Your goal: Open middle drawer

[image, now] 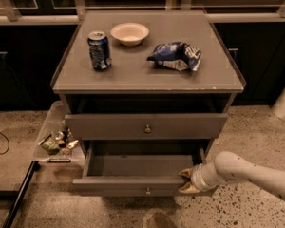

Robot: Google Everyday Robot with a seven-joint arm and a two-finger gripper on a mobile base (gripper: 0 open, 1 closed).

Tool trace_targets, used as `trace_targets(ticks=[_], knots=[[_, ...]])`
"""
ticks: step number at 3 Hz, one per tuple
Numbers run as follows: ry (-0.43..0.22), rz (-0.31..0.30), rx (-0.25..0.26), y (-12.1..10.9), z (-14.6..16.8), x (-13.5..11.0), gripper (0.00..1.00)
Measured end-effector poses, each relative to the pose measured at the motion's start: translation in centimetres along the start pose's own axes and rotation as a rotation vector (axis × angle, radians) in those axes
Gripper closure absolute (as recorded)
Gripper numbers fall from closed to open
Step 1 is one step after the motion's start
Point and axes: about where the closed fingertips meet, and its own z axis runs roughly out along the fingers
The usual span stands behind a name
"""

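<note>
The gripper [186, 181] clasps the middle drawer [133, 184] at its front's right end. The drawer stands pulled out nearward.

The scene is being lit dimly and warmly from above, and everything is being tinged brown. The flat grey cabinet top [133, 72] is being caught brightest, with a pale sheen being thrown off the round white bowl [129, 33] and the blue drink can [99, 50]. Deep shadow is being cast beneath the top and into the pulled-out wide grey middle drawer [133, 184] (its interior is being left murky). The cream gripper [187, 181], at that drawer's right front corner, is being picked out palely.
</note>
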Motion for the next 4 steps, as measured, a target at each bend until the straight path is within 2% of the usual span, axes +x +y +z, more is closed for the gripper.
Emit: trace_targets(ticks=[1, 3, 4], knots=[[0.0, 0.0, 0.0, 0.0, 0.0, 0.0, 0.81], [-0.01, 0.007, -0.02, -0.94, 0.27, -0.93, 0.34], [-0.039, 0.02, -0.04, 0.03, 0.32, -0.55, 0.37]])
